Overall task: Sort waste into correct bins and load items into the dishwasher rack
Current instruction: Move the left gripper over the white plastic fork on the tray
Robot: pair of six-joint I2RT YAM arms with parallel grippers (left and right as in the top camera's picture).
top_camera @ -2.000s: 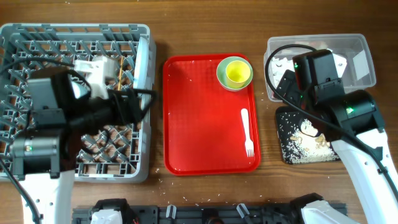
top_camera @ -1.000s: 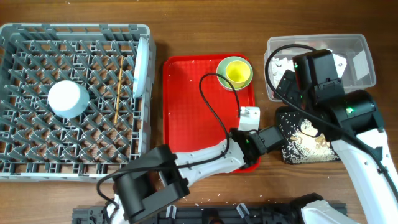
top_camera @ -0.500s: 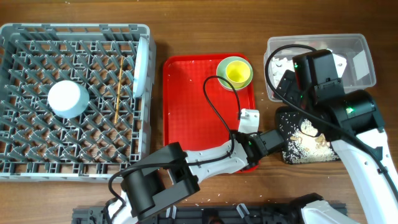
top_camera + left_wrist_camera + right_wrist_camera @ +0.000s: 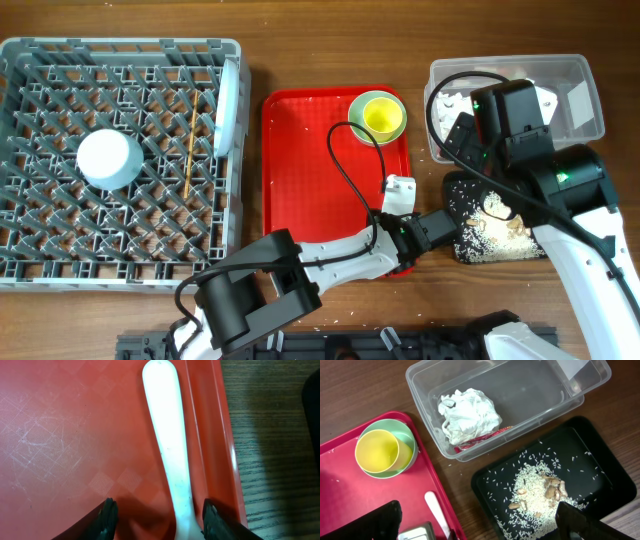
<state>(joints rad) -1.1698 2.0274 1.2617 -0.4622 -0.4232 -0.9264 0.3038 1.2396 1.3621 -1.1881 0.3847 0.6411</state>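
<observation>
Your left end effector (image 4: 159,510) sits low over the red tray (image 4: 75,435). Its fingers (image 4: 107,517) are apart and straddle the handle of the white fork (image 4: 167,445), with a gap on each side, so nothing is gripped. The fork lies flat along the tray's right rim.

Your right end effector (image 4: 477,522) is spread wide and holds nothing. It hangs above the strip between the red tray and the black tray (image 4: 612,487).

At the red tray's top right corner, as the overhead view shows it, the yellow cup (image 4: 376,451) stands inside a pale bowl (image 4: 409,440). In the clear tub (image 4: 530,390) you have the crumpled napkin (image 4: 469,414), with the red wrapper (image 4: 485,436) just beside it against the near wall. The rice (image 4: 532,492) and beige scraps (image 4: 551,487) lie in the black tray.

The grey rack (image 4: 120,45) stands on the wooden surface (image 4: 300,40), left of the red tray. Inside it an upturned bowl (image 4: 108,158) sits left of centre, the chopsticks (image 4: 190,140) lie across the pegs, and the plate (image 4: 229,105) stands on edge along the right side.
</observation>
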